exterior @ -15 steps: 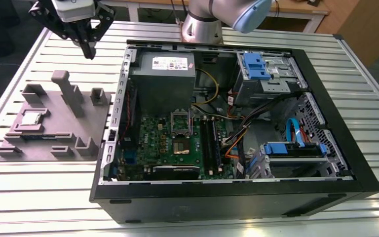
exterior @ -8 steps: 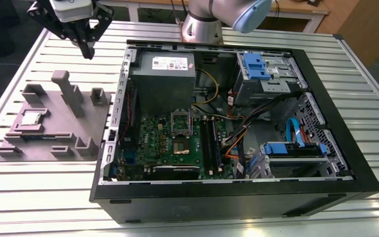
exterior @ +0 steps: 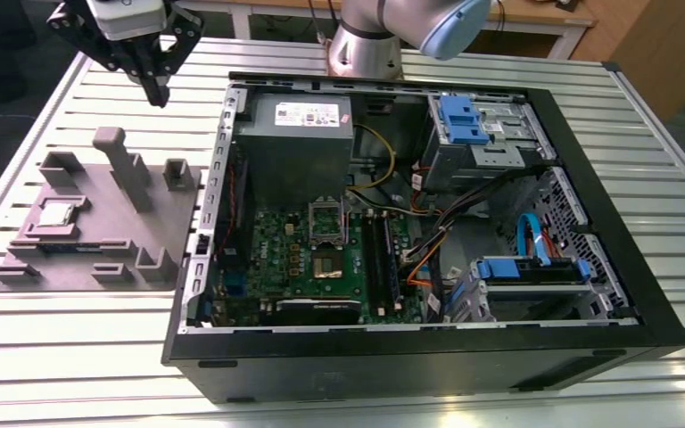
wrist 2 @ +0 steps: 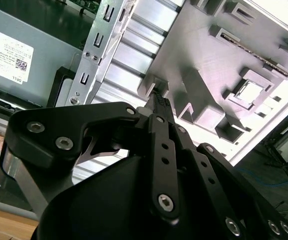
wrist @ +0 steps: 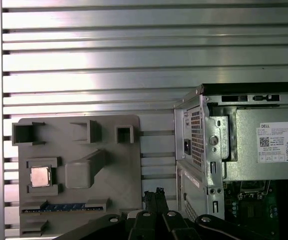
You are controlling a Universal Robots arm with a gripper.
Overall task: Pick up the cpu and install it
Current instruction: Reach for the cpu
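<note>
Hovering over the table [exterior: 81, 374] by the far corner of the case [exterior: 628, 294], the fingers [exterior: 156, 82] were pressed together with nothing between them. The cpu [exterior: 57, 214] lay flat, silvery top up, in a square recess of the grey holder [exterior: 176, 214]. That holder sat on the table at the exterior view's left of the case, and the cpu was well apart from the fingers. Both wrist views showed the cpu [wrist: 39, 176] [wrist 2: 248, 91] seated there beyond the fingertips [wrist: 148, 196] [wrist 2: 159, 107]. The socket [exterior: 325, 217] sat on the green board [exterior: 283, 259] inside the case, just below the grey box [exterior: 295, 152].
</note>
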